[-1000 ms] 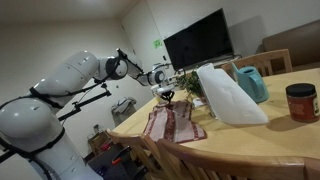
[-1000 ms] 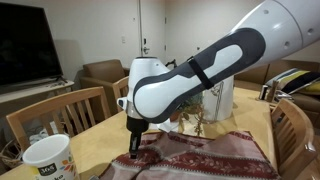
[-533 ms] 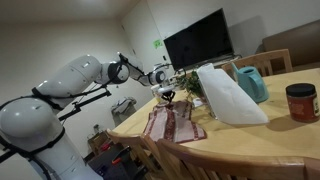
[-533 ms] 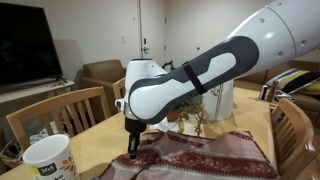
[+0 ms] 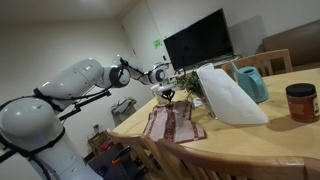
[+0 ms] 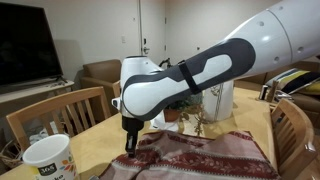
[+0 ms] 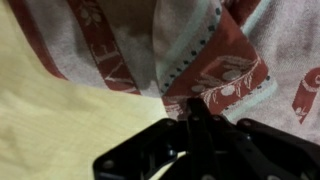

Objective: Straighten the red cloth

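Black fingers of the single end effector (image 7: 190,112) are pressed together. In the wrist view they pinch a raised fold at the edge of the one red cloth (image 7: 232,68), a soft, wrinkled rectangle of dull red-brown fabric with pale lengthwise stripes and a printed motif. Around the pinch the fabric is bunched and doubled over itself, and a pale dotted hem shows. In both exterior views the end effector (image 5: 166,96) (image 6: 130,146) points down onto one short end of the red cloth (image 5: 172,124) (image 6: 205,156). The rest of the cloth lies rumpled on the pale yellow wooden table (image 7: 60,125) (image 5: 255,142) (image 6: 100,138), close to one end of it. One glossy white robot arm (image 5: 60,95) (image 6: 200,80) with rounded segments carries the tool. Just beside the cloth stands one large white folded sheet (image 5: 232,98), smooth and stiff-looking, with one teal container (image 5: 253,84) behind it. One squat black-lidded jar (image 5: 300,102) sits well apart, farther along the table. One white printed mug (image 6: 48,160) stands near the table's edge. Several chairs show in an exterior view, a far wooden chair (image 5: 268,62) and near wooden chairs (image 5: 205,160). One flat black television (image 5: 200,40) (image 6: 25,45) stands in the background.
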`<state>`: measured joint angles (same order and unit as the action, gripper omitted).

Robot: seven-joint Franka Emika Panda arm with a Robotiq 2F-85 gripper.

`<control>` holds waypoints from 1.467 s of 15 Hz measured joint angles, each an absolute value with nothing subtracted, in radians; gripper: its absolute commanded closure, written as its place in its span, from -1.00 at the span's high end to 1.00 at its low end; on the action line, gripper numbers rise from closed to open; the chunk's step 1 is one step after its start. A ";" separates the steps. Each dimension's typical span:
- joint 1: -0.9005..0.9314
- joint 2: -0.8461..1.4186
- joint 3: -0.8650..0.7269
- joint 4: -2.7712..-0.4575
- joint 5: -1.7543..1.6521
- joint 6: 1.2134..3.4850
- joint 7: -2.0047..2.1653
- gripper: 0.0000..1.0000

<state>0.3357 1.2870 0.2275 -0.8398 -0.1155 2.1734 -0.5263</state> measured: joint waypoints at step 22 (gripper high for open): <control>0.350 1.364 0.226 -0.726 -0.115 2.077 -0.527 -1.00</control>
<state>0.3500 1.3639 0.2258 -0.7257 -0.1154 2.0771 -0.5273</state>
